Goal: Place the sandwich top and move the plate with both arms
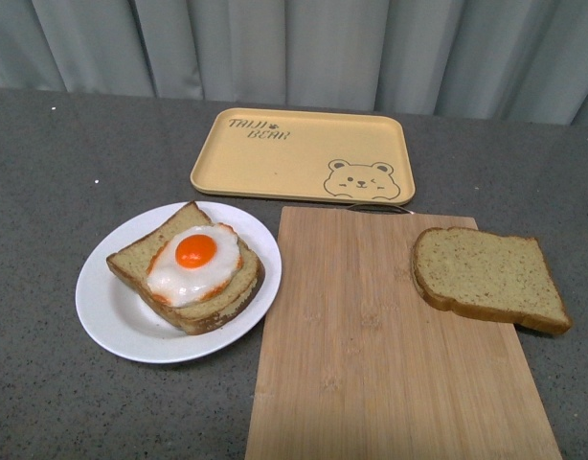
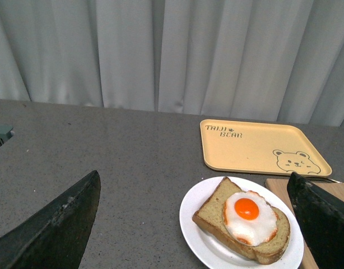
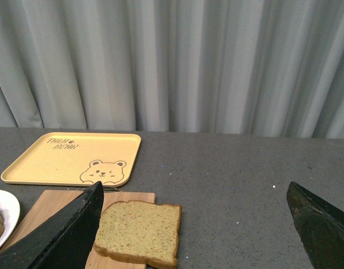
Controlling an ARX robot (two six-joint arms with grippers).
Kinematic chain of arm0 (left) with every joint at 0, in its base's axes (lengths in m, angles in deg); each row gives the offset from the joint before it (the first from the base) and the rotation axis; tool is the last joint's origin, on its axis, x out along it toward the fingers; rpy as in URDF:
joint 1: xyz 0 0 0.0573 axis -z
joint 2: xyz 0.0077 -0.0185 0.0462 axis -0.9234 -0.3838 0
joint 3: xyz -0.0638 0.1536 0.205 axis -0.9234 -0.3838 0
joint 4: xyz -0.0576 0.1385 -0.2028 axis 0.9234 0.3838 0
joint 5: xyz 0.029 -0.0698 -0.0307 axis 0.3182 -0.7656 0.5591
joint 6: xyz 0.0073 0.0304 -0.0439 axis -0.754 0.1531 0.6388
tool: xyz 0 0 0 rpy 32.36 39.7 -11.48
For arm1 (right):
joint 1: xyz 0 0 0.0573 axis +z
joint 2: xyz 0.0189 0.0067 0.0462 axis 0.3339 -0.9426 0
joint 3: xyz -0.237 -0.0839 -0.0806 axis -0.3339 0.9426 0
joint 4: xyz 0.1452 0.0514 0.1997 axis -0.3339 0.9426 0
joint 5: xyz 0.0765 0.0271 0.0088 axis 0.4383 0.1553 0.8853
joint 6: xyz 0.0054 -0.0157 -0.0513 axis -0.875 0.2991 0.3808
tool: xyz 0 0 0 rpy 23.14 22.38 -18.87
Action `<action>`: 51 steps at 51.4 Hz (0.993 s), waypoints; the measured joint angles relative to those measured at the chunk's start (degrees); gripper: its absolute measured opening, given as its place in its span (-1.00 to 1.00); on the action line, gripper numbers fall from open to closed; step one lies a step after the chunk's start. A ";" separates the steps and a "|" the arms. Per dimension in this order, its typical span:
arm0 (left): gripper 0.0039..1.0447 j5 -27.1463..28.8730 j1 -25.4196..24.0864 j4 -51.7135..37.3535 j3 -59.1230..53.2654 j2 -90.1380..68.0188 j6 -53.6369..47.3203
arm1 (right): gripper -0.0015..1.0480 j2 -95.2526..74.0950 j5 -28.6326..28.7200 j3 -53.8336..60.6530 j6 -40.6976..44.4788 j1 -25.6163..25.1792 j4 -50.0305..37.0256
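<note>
No step of the task looks done yet. The sandwich top lies at the right edge of a wooden cutting board, well apart from the plate. The plate rests on the bench, left of the board, holding an egg-topped slice.

The front view shows no arms. Only the wrist views show the left gripper and right gripper, each spread wide and empty.

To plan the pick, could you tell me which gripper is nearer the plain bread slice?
Right. The right gripper is open with the plain bread slice beside one finger; the left gripper faces the white plate instead.
</note>
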 joint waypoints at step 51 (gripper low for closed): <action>0.88 0.00 0.00 0.00 0.00 0.00 0.00 | 0.82 0.00 -0.07 0.00 0.00 0.00 0.02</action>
